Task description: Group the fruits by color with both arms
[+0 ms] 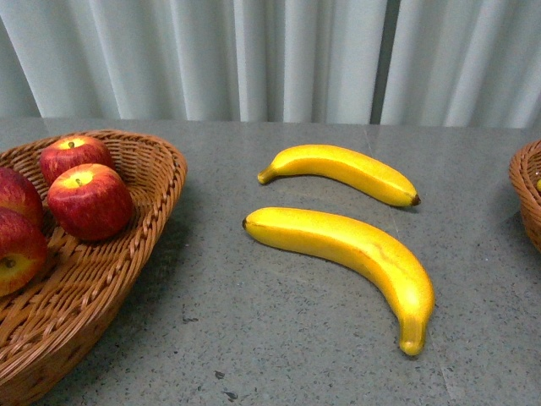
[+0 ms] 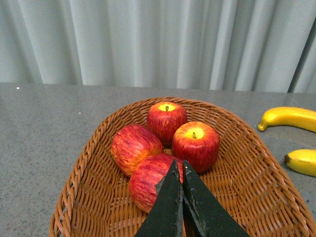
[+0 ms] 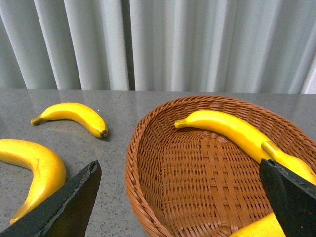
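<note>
The left gripper (image 2: 178, 165) is closed, its two pointed black fingers pressed together with nothing between them. Its tip sits over the nearest of four glossy red apples with yellow patches (image 2: 150, 185); whether it touches that apple cannot be told. The apples are clustered against one another in an oval brown woven wicker basket (image 2: 94, 168) at the left side of the grey speckled stone table (image 1: 254, 338).

The right gripper (image 3: 177, 165) is wide open, its blocky black fingers (image 3: 74, 202) spread far apart and holding nothing. It hangs above a second brown wicker basket (image 3: 197, 182), which stands at the table's right side. A long curved yellow banana (image 3: 227, 126) lies in that basket along its far wall. Another banana (image 3: 289, 160) beside it is partly hidden behind one finger.

On the bare table between the two baskets lie two more bright yellow bananas, apart from each other. The farther banana (image 1: 347, 169) is the slimmer one, and the nearer banana (image 1: 355, 249) bends down toward the camera. Only the farther one has its stem end pointing toward the apple basket. A pale pleated curtain (image 1: 254, 59) hangs behind the table.
</note>
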Available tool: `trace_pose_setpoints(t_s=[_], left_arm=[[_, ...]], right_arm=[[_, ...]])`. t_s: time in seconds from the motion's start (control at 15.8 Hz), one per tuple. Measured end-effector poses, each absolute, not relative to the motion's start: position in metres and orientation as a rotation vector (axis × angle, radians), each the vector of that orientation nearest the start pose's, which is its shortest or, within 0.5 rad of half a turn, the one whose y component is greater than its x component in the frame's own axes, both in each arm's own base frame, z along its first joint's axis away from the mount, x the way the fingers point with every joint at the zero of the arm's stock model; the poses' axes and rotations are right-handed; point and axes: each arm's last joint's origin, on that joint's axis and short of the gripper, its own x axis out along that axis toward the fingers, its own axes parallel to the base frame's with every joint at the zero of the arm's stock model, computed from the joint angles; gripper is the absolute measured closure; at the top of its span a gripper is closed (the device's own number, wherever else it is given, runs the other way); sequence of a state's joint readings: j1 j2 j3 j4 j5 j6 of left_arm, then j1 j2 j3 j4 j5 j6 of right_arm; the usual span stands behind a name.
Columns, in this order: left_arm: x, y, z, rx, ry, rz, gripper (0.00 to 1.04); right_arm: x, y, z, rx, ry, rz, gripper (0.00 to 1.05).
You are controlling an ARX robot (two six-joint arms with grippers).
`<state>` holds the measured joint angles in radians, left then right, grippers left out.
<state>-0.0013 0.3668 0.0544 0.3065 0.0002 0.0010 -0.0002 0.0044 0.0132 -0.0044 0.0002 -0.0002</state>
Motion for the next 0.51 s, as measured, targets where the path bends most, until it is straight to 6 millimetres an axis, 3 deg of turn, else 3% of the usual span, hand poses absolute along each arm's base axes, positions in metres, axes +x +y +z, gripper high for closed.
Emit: trace_pose_setpoints(t_s=[0.51], left_arm=[[0.11, 0.0, 0.171, 0.001, -0.016, -0.002, 1.04]], right_arm=[[0.097, 0.0, 0.167, 0.0, -0.004, 0.0, 0.06]])
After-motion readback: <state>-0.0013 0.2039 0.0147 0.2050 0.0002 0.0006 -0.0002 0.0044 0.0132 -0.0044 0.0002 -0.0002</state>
